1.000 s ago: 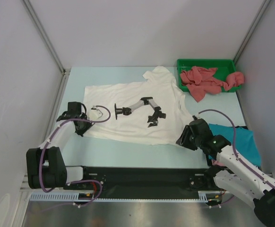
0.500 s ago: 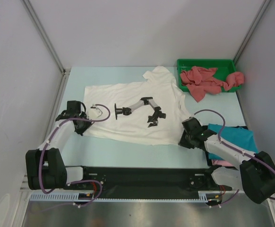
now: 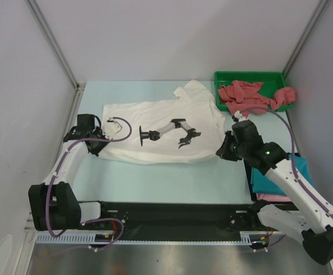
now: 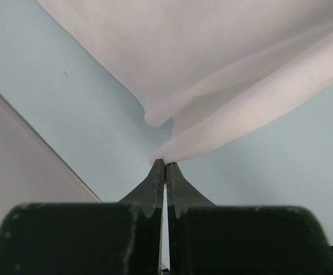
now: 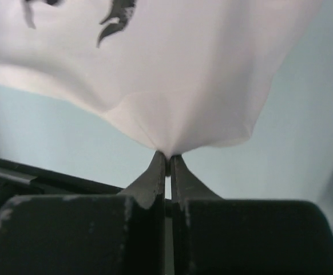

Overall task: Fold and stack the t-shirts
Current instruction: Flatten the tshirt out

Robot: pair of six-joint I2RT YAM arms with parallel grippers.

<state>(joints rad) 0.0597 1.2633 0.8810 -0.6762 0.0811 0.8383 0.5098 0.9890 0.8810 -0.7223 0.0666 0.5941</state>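
We see the pale blue surface (image 3: 155, 177) carrying a white shirt (image 3: 155, 117) with a black print, spread at its centre. A teal shirt (image 3: 275, 180) lies at 4 o'clock, partly under the right arm. At 1 o'clock a green tray (image 3: 249, 75) holds crumpled red shirts (image 3: 246, 97), one spilling over its 3 o'clock rim. Our left claw (image 4: 165, 169) is clenched on the white shirt's 8 o'clock corner, and our right claw (image 5: 167, 157) pinches its 4 o'clock corner.

We can read no words, numbers, brands or labels anywhere in these views. The only marking we find is a black and grey printed figure (image 3: 169, 130) on the white t-shirt (image 3: 155, 114), shaped like a jointed arm and carrying no letters we can make out
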